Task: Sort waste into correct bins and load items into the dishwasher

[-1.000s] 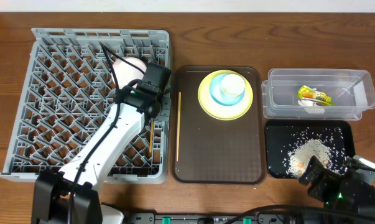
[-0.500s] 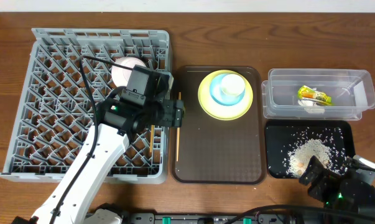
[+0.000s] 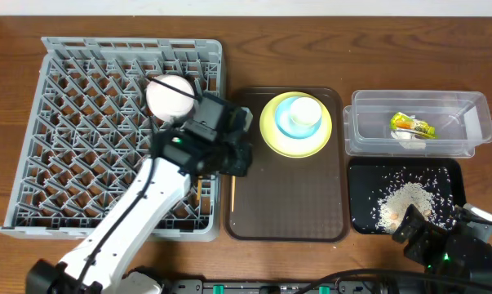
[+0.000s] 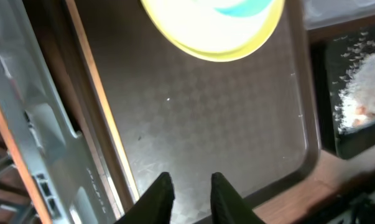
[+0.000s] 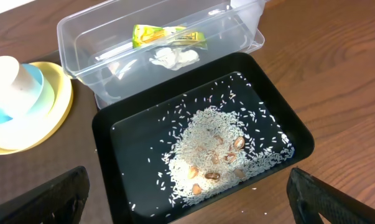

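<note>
My left gripper [image 3: 239,152] hangs over the left edge of the brown tray, beside the dishwasher [image 3: 82,131]. Its fingers [image 4: 164,194] are nearly together, with nothing between them. One chopstick [image 4: 100,93] lies along the tray's left rim, just left of the fingertips. Another chopstick [image 3: 197,186] lies in the dishwasher, and so does the white bowl [image 3: 170,95]. The pale blue cup [image 3: 299,116] stands on the yellow plate [image 3: 272,135]. My right gripper [image 5: 187,205] is wide open at the near edge of the black bin [image 5: 106,155], which holds rice [image 5: 218,149]. The wrapper [image 5: 168,35] and a white scrap [image 5: 173,57] lie in the clear bin [image 3: 466,122].
The brown serving tray [image 3: 286,196] sits between the dishwasher and the two bins; the plate stands at its far end. The right arm [image 3: 449,249] rests at the table's front right corner, near the black bin [image 3: 356,196].
My left gripper has swung from above the dishwasher next to the bowl, right and toward the front, to the brown tray's left edge. The right arm has not moved.
</note>
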Robot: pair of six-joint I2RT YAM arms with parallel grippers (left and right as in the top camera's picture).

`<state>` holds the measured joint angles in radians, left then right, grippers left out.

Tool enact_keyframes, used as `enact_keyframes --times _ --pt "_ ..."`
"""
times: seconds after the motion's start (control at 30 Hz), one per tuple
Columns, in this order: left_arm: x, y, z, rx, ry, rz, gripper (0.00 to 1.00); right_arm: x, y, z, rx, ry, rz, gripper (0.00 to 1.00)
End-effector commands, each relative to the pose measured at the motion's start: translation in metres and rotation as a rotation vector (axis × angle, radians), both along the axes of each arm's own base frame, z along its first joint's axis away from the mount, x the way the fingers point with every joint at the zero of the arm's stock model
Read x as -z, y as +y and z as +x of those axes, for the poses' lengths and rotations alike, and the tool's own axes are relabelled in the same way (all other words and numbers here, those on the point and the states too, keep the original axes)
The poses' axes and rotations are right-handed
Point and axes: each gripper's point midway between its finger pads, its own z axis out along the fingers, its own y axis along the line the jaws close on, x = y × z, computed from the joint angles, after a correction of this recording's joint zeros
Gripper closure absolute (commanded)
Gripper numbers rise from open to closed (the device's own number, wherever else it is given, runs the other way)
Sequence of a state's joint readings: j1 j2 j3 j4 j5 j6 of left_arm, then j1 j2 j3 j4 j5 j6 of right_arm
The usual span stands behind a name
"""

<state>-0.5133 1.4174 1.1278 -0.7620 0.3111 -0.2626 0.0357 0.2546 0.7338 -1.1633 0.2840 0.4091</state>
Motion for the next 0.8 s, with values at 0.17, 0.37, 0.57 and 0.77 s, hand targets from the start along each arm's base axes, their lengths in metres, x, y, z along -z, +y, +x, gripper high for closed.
enact_keyframes --times 0.17,0.37,0.57,0.77 --pt "0.043 0.01 0.006 -0.192 -0.011 0.261 0.86 -0.001 -0.002 -0.001 0.015 -0.004 0.0 0.01" --pt "0.063 0.017 0.01 -0.273 0.003 0.34 0.9 -0.001 -0.002 -0.001 0.014 -0.004 0.0 0.01" --pt "0.085 0.018 0.008 -0.263 0.051 0.389 0.92 -0.001 -0.002 -0.001 0.015 -0.004 0.0 0.01" --pt "0.108 0.02 0.003 -0.248 0.097 0.446 0.92 -0.001 -0.002 -0.001 0.014 -0.004 0.0 0.01"
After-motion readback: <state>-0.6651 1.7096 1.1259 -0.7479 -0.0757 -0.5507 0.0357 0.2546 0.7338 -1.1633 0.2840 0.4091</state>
